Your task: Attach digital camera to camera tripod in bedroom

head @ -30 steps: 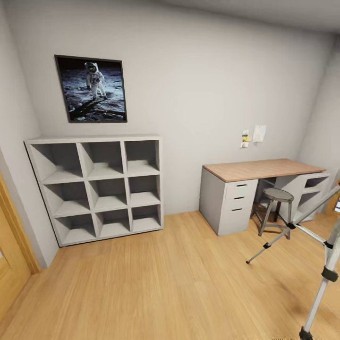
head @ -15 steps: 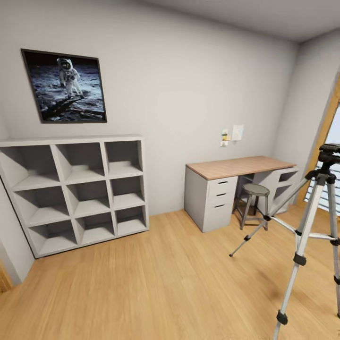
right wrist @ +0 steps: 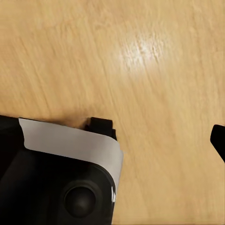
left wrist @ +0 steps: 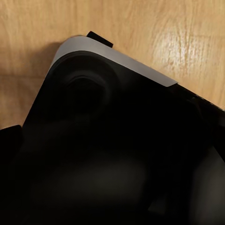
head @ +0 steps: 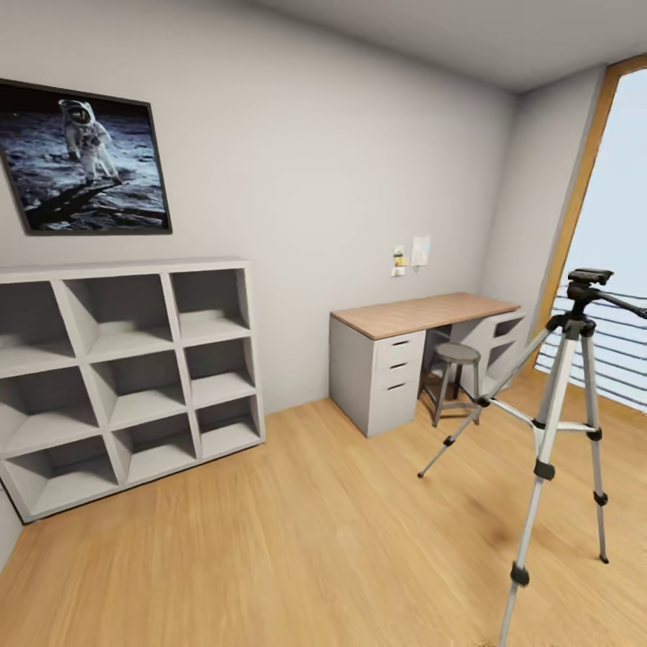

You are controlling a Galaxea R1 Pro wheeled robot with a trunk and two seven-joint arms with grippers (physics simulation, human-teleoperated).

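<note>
Bedroom's camera tripod has one foot seemingly cut off.

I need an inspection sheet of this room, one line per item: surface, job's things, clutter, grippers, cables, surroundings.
Surface: light wood floor; desk top bare.
Job's things: tripod stands upright at the right, legs spread, nothing mounted on its head; camera nothing seen.
Clutter: stool at the desk; white shelf, cubes empty.
Grippers: state cannot be told; the wrist views look down on the floor and the dark robot base.
Cables: nothing seen.
Surroundings: astronaut picture above the shelf, notes on the wall, window with railing behind the tripod.
</note>
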